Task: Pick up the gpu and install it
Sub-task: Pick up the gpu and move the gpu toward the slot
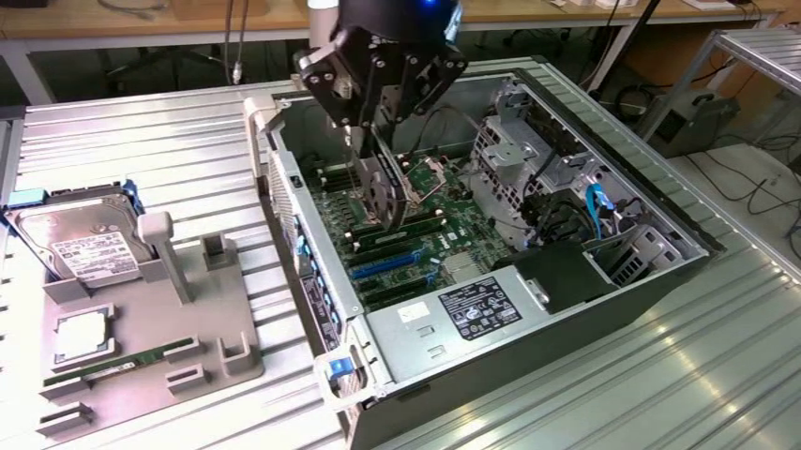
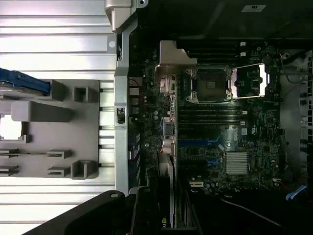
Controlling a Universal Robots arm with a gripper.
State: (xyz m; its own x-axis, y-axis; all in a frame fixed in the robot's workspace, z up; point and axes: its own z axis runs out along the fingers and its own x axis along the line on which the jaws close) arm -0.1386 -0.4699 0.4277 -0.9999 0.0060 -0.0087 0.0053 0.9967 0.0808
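- the fingers point(image 1: 364, 139) are drawn narrow and seem to pinch the top edge of the one gpu point(image 1: 388, 195); the contact itself is dark, so the grip is likely rather than certain.
- the gripper point(image 1: 379, 155) hangs over the open side of the one computer case point(image 1: 626, 272), which lies flat on a ribbed metal table point(image 1: 150, 141).
- the gpu stands on edge, slightly tilted, around the level of the case's open top, well above the motherboard point(image 1: 432, 246), near the case wall on the exterior view's left.
- in the wrist view the card shows as a pale strip point(image 2: 166, 178) beside two blue slots point(image 2: 198, 143).
- one open processor socket point(image 2: 211, 84) sits further along the board.
- outside the case, on the exterior view's left, one grey fixture point(image 1: 188, 323) holds one hard drive point(image 1: 78, 246), one processor chip point(image 1: 82, 333) and one memory stick point(image 1: 111, 370).
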